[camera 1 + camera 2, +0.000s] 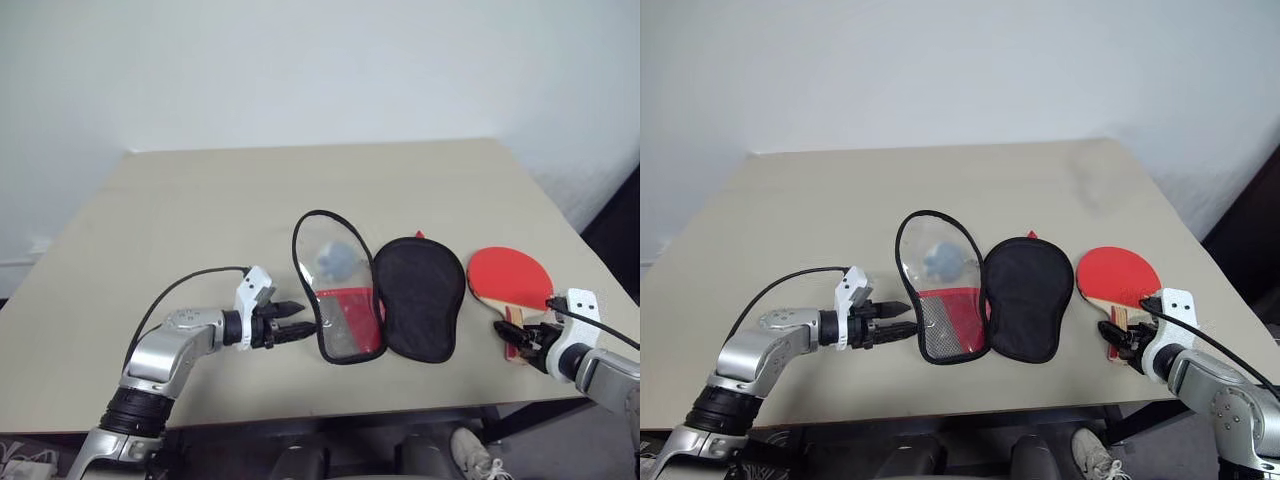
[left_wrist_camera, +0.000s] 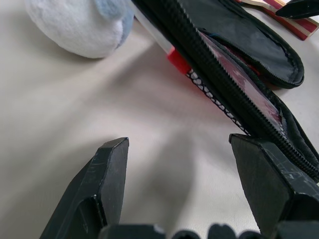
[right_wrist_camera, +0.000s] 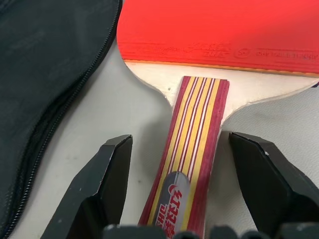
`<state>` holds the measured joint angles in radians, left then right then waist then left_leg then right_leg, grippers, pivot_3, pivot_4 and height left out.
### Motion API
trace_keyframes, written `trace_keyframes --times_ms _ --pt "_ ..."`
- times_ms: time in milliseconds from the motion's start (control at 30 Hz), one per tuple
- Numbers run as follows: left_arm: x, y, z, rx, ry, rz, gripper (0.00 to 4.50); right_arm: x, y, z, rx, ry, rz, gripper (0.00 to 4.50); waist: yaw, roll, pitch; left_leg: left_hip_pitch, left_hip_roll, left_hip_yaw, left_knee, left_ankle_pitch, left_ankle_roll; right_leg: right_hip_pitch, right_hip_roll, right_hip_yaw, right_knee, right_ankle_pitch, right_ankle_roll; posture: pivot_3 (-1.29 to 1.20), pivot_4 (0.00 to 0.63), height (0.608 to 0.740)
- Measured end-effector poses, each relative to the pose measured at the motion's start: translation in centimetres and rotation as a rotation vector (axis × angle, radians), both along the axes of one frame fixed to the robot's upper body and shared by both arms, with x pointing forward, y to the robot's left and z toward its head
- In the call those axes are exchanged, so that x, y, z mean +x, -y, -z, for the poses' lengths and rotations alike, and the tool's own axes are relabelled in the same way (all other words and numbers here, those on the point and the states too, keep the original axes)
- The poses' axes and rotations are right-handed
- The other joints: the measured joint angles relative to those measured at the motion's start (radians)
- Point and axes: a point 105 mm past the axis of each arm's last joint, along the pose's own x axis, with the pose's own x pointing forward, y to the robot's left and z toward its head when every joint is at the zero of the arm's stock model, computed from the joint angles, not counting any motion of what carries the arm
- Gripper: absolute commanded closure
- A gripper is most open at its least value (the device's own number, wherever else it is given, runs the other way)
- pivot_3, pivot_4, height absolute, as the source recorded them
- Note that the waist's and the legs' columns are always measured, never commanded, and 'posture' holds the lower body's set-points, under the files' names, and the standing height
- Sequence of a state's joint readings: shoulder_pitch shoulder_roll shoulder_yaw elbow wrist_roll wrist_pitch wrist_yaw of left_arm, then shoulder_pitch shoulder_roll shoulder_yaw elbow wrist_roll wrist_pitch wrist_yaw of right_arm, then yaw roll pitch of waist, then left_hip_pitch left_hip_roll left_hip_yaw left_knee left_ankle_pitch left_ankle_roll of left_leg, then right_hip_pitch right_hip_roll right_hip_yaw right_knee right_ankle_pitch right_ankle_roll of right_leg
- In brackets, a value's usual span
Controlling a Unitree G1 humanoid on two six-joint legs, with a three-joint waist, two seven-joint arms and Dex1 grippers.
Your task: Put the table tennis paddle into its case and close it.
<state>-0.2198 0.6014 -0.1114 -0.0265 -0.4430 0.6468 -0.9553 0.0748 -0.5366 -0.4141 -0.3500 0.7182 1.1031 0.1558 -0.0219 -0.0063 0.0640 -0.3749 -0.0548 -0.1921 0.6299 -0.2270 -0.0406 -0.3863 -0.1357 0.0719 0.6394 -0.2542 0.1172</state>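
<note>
Paddle point(image 1: 508, 276) near counter's point(image 1: 200, 200) right edge, case point(image 1: 380, 295) open beside it. Right gripper point(image 3: 175, 164) wide astride handle point(image 3: 192, 149), untouched; left gripper point(image 1: 295, 328) wide beside case.

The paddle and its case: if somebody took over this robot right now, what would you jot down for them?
Right gripper: open, fingers either side of the table tennis paddle handle, not yet clamped.
Left gripper: open, empty, beside the case.
Case lies unzipped and open on the table, its clear half raised; a small bluish-grey fluffy lump sits at its clear half. Paddle lies right of the case.
Done: case opened.
Left: grip paddle, put it in, close the case.
</note>
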Motion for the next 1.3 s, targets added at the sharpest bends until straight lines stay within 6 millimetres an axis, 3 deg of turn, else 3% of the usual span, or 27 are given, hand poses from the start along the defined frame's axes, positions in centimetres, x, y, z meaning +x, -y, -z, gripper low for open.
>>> trace_keyframes --times_ms 133,200,533,700,867,1133,1300 --pt "-0.2 0.1 0.3 -0.006 -0.008 -0.005 1.07 0.4 -0.1 0.1 0.009 -0.003 0.015 3.05 0.001 -0.001 0.000 0.000 0.000 0.000 0.000 0.000 0.000 0.000 0.000 0.000 0.000 0.000 0.000 0.00 0.000 0.740" --pt "-0.1 0.2 0.3 -0.006 -0.008 -0.007 1.07 0.4 -0.4 0.2 0.023 -0.006 0.019 3.34 0.001 -0.002 -0.001 0.000 0.000 0.000 0.000 0.000 0.000 0.001 0.000 0.000 0.000 0.000 0.000 0.00 0.000 0.740" --pt "-0.1 0.2 0.3 -0.006 -0.012 -0.007 1.07 0.9 -0.8 -0.1 0.115 0.021 0.091 3.34 0.001 -0.002 0.000 -0.001 0.000 0.000 0.000 0.000 0.000 0.000 0.000 0.000 0.000 0.000 0.000 0.00 0.000 0.740" --pt "-0.1 0.3 0.3 -0.004 -0.011 -0.003 1.07 1.6 -0.4 -2.9 0.164 0.127 0.132 3.34 0.001 0.005 0.002 -0.001 0.000 0.000 -0.001 0.000 0.000 -0.002 0.000 0.000 0.001 0.000 0.000 0.00 0.000 0.740" --pt "0.3 0.8 -0.2 0.000 0.005 0.024 1.07 1.4 -5.4 -6.3 0.175 0.238 -0.083 3.34 -0.003 0.007 0.001 -0.001 0.001 0.000 -0.001 0.000 0.000 -0.003 0.001 0.000 0.001 0.000 0.000 0.00 0.000 0.740" --pt "0.3 0.8 0.1 0.004 -0.009 0.029 1.07 0.1 -12.5 -4.1 0.296 0.096 -0.250 3.34 0.001 0.007 0.001 -0.002 0.001 -0.001 -0.001 0.000 0.000 -0.003 0.001 0.000 0.001 0.000 0.000 0.00 0.000 0.740" --pt "0.4 0.8 0.0 0.006 -0.007 0.033 1.07 -0.1 -13.6 -3.7 0.333 0.065 -0.219 3.34 0.000 0.007 0.001 -0.002 0.001 -0.001 -0.001 0.000 0.000 -0.004 0.001 0.000 0.001 0.000 0.000 0.00 0.000 0.740"
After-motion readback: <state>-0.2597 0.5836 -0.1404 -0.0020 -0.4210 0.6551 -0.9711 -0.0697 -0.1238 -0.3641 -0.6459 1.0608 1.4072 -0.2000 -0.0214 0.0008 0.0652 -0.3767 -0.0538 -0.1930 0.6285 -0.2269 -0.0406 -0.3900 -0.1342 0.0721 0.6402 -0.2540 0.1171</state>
